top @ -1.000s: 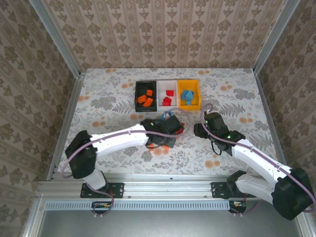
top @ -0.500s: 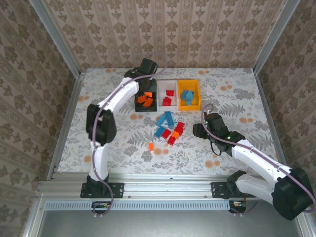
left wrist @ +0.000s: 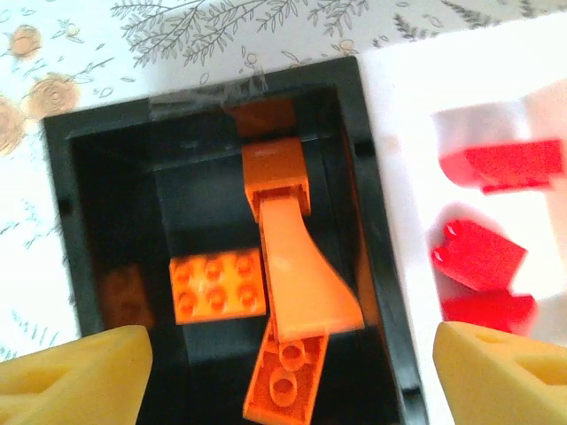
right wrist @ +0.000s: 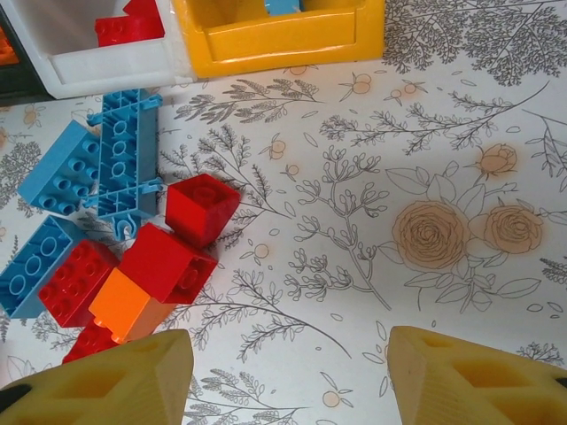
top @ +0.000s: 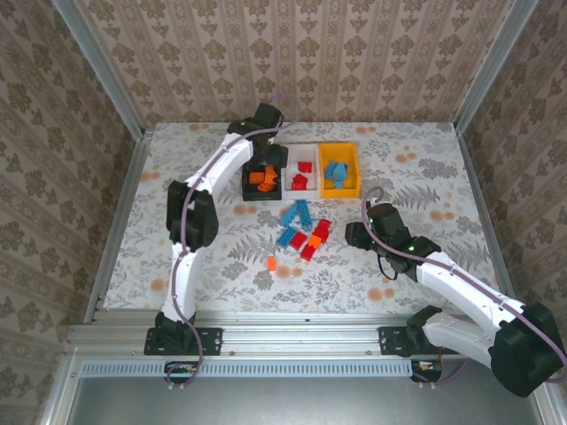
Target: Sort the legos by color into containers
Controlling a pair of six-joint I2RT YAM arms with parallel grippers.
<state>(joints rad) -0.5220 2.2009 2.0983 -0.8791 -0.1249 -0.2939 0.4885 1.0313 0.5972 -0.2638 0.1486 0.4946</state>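
My left gripper (top: 267, 165) hangs over the black bin (top: 247, 181), open, with nothing between its fingers. In the left wrist view, several orange bricks (left wrist: 217, 285) lie in the black bin (left wrist: 66, 204) below the left gripper (left wrist: 292, 376). Red bricks (left wrist: 478, 257) lie in the white bin (left wrist: 399, 133) beside it. A yellow bin (top: 341, 188) holds blue bricks. A loose pile of legos (top: 303, 228) in blue, red and orange lies mid-table. My right gripper (top: 356, 235) stands open just right of the pile, over bare table. In the right wrist view a red brick (right wrist: 202, 205) lies up and left of the right gripper (right wrist: 288, 376).
One small orange brick (top: 271, 262) lies apart, below and left of the pile. A long blue piece (right wrist: 124, 150) lies nearest the white bin (right wrist: 106, 66) and yellow bin (right wrist: 283, 35). Metal rails and patterned walls enclose the table.
The left arm swung from the pile out to the black bin, and its gripper has opened there. The right arm has stayed in place.
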